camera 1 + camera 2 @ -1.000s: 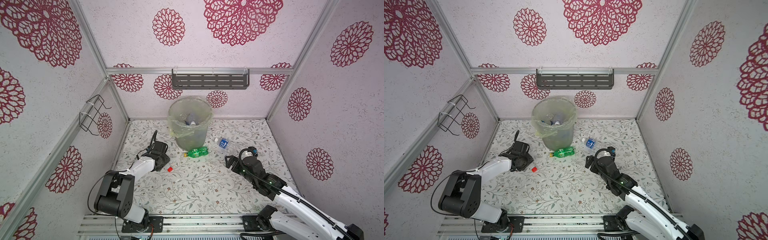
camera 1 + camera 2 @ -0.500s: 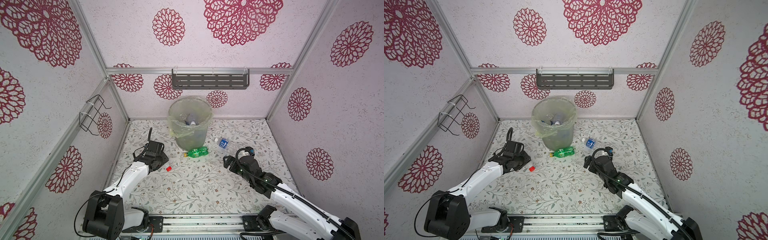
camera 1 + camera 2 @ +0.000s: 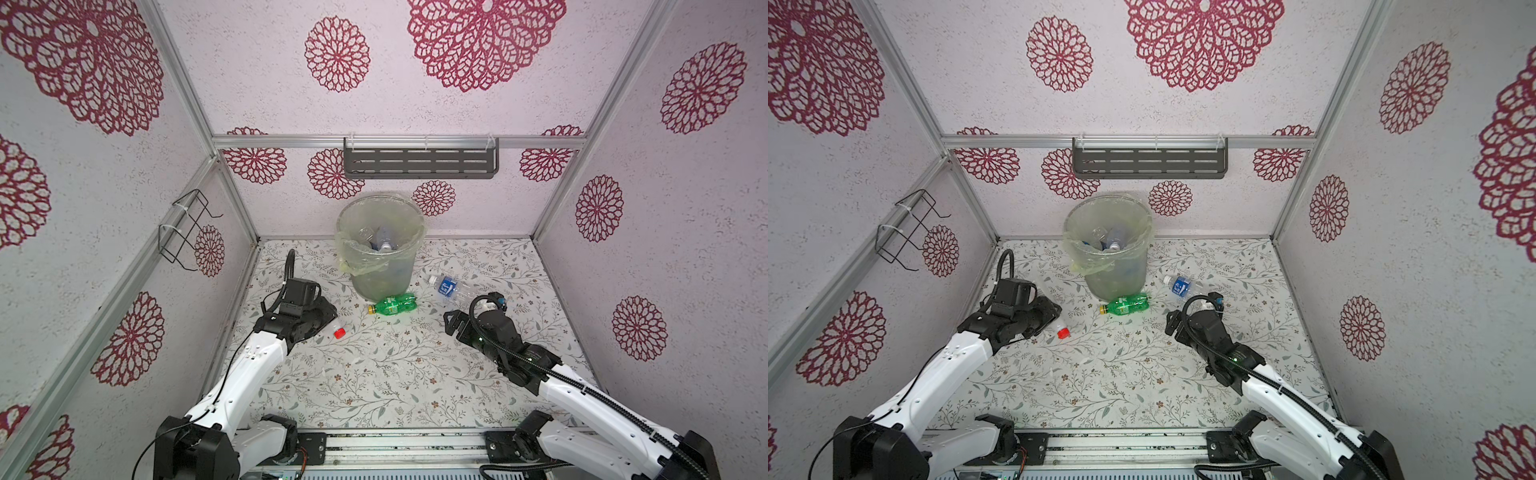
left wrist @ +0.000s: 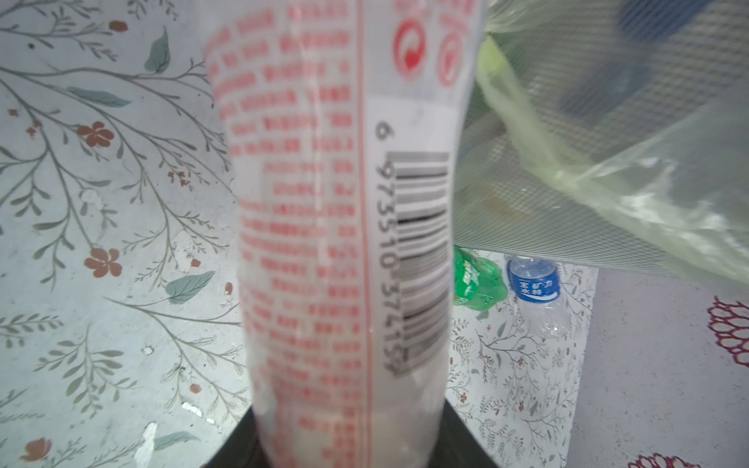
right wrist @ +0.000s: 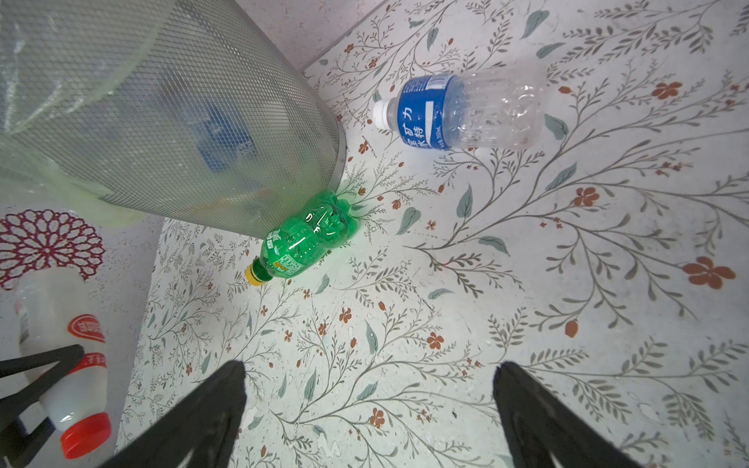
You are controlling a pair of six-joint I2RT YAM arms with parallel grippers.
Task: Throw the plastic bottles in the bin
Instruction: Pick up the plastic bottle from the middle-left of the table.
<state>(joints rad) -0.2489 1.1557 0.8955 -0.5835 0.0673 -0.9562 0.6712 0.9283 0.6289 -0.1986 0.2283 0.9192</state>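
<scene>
While my left pincer (image 3: 326, 319) is clamped across the white red-capped bottle (image 4: 344, 243) for carrying to the bin (image 3: 386, 278), my right pincer (image 5: 369, 366) hangs spread and empty. Three bottles are outside: this one, a green bottle (image 3: 392, 303) touching the bin's foot, a blue-labelled bottle (image 3: 451, 287) nearby (inside, uncountable).

My left arm (image 3: 249, 374) reaches forward from the front edge of the bench (image 3: 395, 374) and runs along its left edge. The wrist is bent so that my left gripper (image 3: 326, 319) points in toward the middle. Its jaws are clamped on a white plastic bottle with a red cap and red print (image 5: 60, 324), cap end lowest. My right arm (image 3: 582, 399) stretches from the front right corner toward the right-centre of the bench, held low. My right gripper (image 5: 371, 385) is spread wide, with nothing between its black fingers (image 5: 219, 397).
</scene>
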